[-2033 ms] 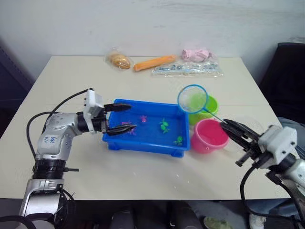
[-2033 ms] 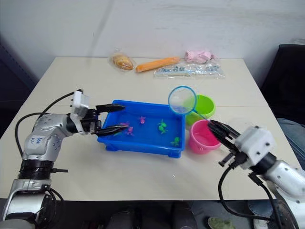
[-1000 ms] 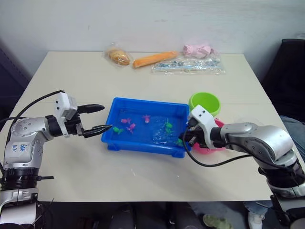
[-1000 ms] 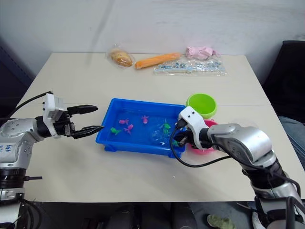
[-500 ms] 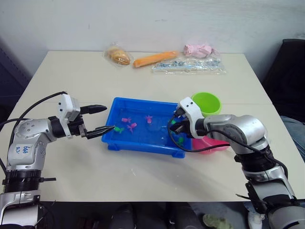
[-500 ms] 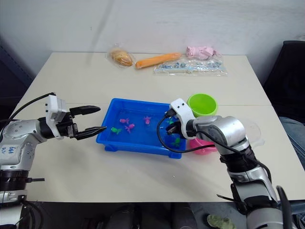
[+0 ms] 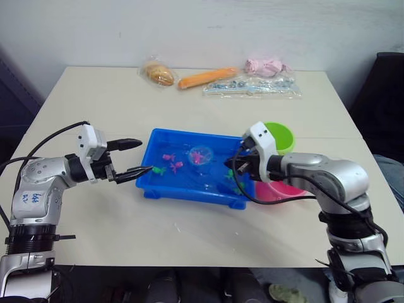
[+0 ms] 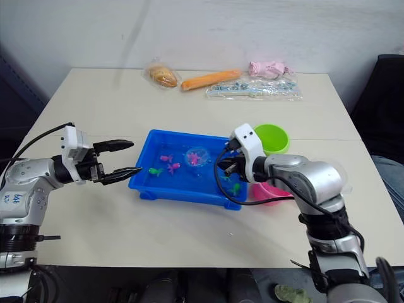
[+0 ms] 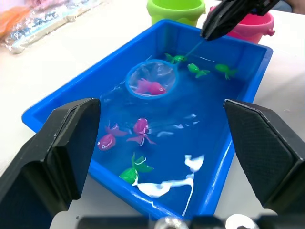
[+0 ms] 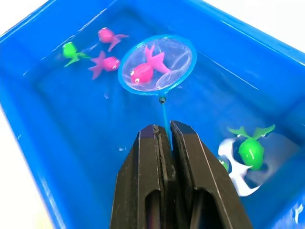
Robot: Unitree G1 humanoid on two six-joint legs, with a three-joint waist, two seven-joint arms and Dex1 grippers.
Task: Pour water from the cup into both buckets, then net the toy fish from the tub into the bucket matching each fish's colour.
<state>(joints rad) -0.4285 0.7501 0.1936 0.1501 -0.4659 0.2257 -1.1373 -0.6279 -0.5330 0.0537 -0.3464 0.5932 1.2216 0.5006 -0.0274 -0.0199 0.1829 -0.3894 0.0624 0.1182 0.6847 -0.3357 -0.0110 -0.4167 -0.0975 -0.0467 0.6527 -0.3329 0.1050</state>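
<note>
- Since half a second ago, the net (image 10: 157, 64) has come up out of the water with a pink fish (image 10: 143, 71) lying in its mesh, and its hoop now sits over the middle of the tub (image 7: 189, 189).
- Right claw (image 10: 162, 131) is pressed together on the net's thin handle, above the tub's right end.
- Left claw (image 7: 140, 156) is spread wide, empty, just beside the tub's left wall.
- Two more pink fish (image 10: 107, 63) and a green fish (image 10: 70, 50) float near the tub's left end; other green fish (image 10: 251, 149) lie at its right end.
- Green bucket (image 7: 278, 134) stands behind the right arm, the pink bucket (image 7: 287, 191) in front of it, both near the tub's right end.
- Pale cream desk (image 7: 189, 240) carries it all; at its far edge lie a bagged bread roll (image 7: 158, 76), an orange carrot-shaped toy (image 7: 205, 79), a clear packet (image 7: 252, 87) and a pink bundle (image 7: 265, 65).
- Behind is a plain whitish wall (image 7: 202, 25); a dark chair (image 7: 382, 95) stands at the right.
</note>
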